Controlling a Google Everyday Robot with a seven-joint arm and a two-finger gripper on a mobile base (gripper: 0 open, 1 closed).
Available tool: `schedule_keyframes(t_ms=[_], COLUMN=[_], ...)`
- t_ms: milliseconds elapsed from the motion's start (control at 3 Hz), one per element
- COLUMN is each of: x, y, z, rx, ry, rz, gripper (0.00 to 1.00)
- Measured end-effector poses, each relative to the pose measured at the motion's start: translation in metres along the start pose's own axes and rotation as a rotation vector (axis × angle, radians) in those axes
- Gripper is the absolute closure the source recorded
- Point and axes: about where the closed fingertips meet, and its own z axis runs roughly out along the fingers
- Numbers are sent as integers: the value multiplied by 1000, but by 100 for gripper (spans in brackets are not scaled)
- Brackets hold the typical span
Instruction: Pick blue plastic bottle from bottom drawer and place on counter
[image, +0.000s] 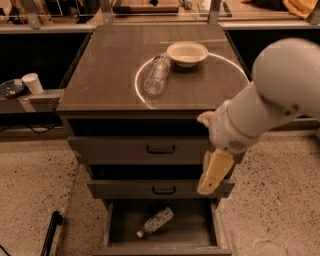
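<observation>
The blue plastic bottle (156, 222) lies on its side in the open bottom drawer (192, 222), cap pointing to the front left. My gripper (212, 172) hangs down from the white arm (270, 95) in front of the right end of the middle drawer, above and to the right of the bottle and apart from it. The counter (107, 75) on top of the cabinet carries a bright ring-shaped reflection.
Another clear bottle (156, 74) lies on the counter beside a white bowl (187, 53). The two upper drawers (160, 149) are pulled out a little. A white cup (34, 83) stands on a ledge at the left. A black pole (50, 232) lies on the floor at the lower left.
</observation>
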Motion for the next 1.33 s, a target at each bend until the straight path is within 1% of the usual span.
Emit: schedule_keyframes(t_ms=[333,667,1000,1333], x=[26,78,77,72], y=[59,128,127,127], z=[105,171,171,175], rx=[-146,-270,-267,-245], ry=[82,151,149,136], rz=[-22,59,58,40], gripper=[0,0,0,0])
